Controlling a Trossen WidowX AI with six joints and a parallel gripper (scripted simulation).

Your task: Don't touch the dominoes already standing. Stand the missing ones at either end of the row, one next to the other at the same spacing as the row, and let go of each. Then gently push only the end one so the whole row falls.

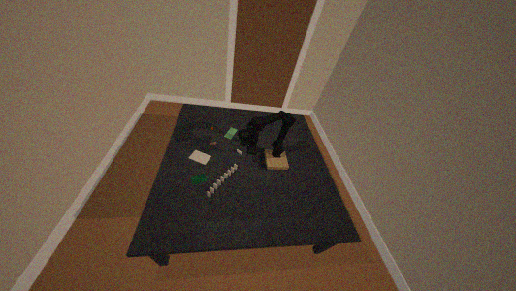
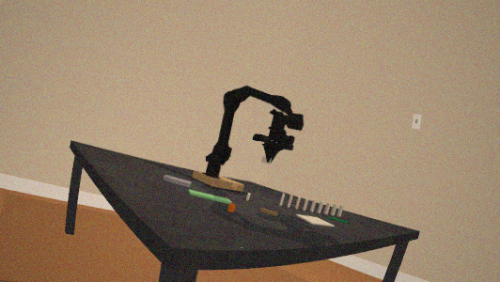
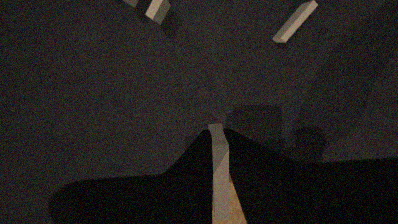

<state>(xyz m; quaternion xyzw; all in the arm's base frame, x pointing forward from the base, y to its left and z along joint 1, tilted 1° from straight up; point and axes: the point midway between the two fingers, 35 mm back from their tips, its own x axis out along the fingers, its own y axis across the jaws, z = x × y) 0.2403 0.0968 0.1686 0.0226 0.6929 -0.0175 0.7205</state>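
Observation:
My gripper (image 2: 268, 161) (image 3: 215, 136) is shut on a pale domino (image 2: 264, 160) (image 3: 220, 152) and holds it in the air above the table. In the top view the arm hides the held domino. A straight row of several standing pale dominoes (image 1: 222, 179) (image 2: 305, 204) runs across the table; one end of it shows at the top left of the wrist view (image 3: 157, 11). Another loose domino (image 1: 239, 151) (image 2: 248, 196) (image 3: 296, 21) lies apart from the row, between it and the arm's base, seemingly on its long side.
A cream pad (image 1: 200, 157) (image 2: 315, 220) and a dark green flat piece (image 1: 199, 179) (image 2: 339, 219) lie beside the row. A light green piece (image 1: 231, 133) (image 2: 209, 195), an orange block (image 2: 231, 207), a brown block (image 2: 269, 211) and a grey bar (image 2: 177, 180) lie farther off.

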